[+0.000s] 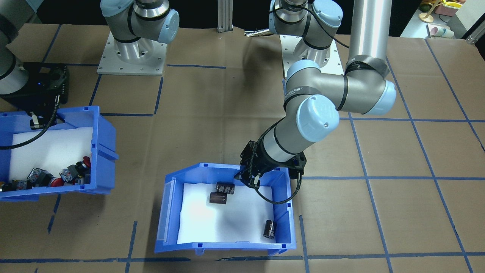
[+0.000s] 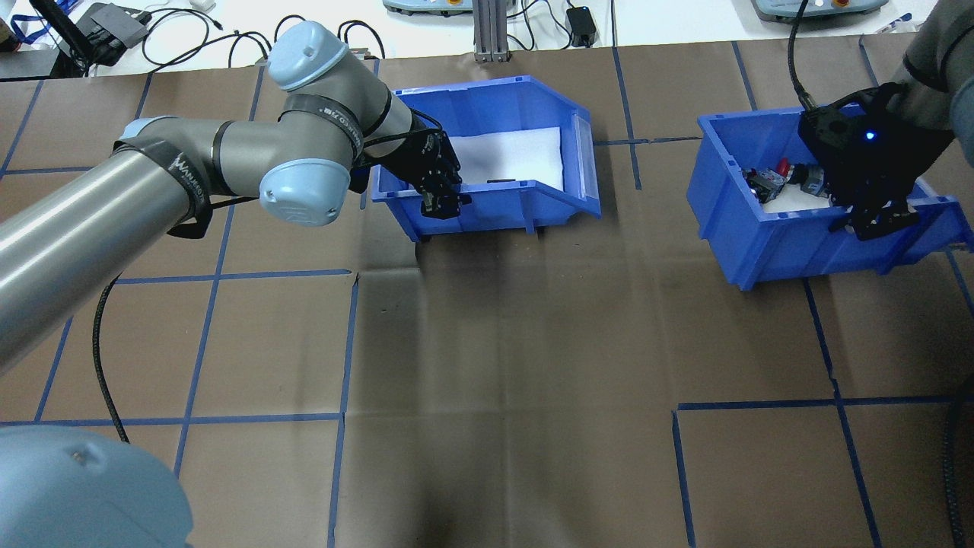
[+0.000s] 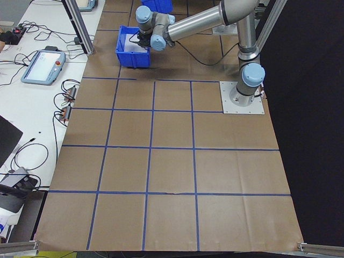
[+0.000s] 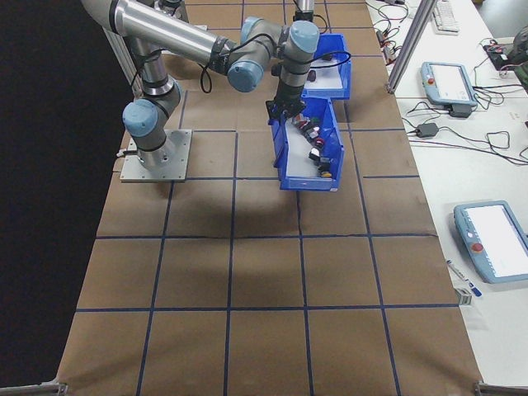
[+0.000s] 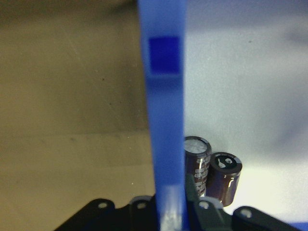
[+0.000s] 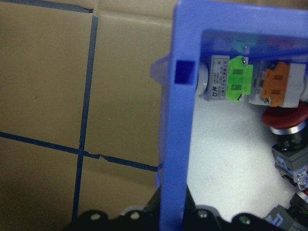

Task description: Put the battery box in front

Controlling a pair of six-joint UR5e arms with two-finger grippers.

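**Both grippers clamped on the walls of two blue bins**

The battery box (image 1: 227,212) sits on the brown worktop (image 2: 502,365), on the far side from the robot's bases and roughly midway along it. Its white foam liner (image 1: 223,216) carries three dark cylindrical cells: two (image 1: 221,192) lie close together near the wall on the robot's side, and one (image 1: 269,229) lies apart near the opposite corner. Its sloped cut-away end points toward the other bin.

The left gripper (image 2: 440,199) straddles the box's robot-side wall near a corner, jaws clenched on that wall; the left wrist view shows the blue wall (image 5: 163,120) running up between them, with two cells (image 5: 211,171) just inside.

The second blue bin (image 2: 806,221) stands well apart, toward the robot's right. It holds push-button parts (image 1: 60,174) in red, green, orange and black on white foam. The right gripper (image 2: 875,217) has its jaws clamped over that bin's wall (image 6: 178,134), one finger inside, one outside.
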